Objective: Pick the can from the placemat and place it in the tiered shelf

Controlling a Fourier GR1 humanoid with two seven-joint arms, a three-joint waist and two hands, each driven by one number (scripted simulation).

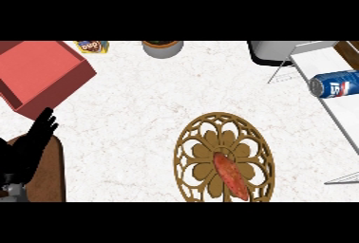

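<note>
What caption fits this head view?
Can lies on the shelf; sweet potato remains on the placemat; left hand rests.

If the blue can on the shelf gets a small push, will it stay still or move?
The blue can lies on its side on the tiered shelf, so it would probably roll. Its smooth round wall likely makes it slippery to grip.

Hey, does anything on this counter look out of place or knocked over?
The blue can lies on its side on the tiered shelf at right, not upright. The round placemat holds only a reddish sweet potato. Nothing looks spilled.
</note>
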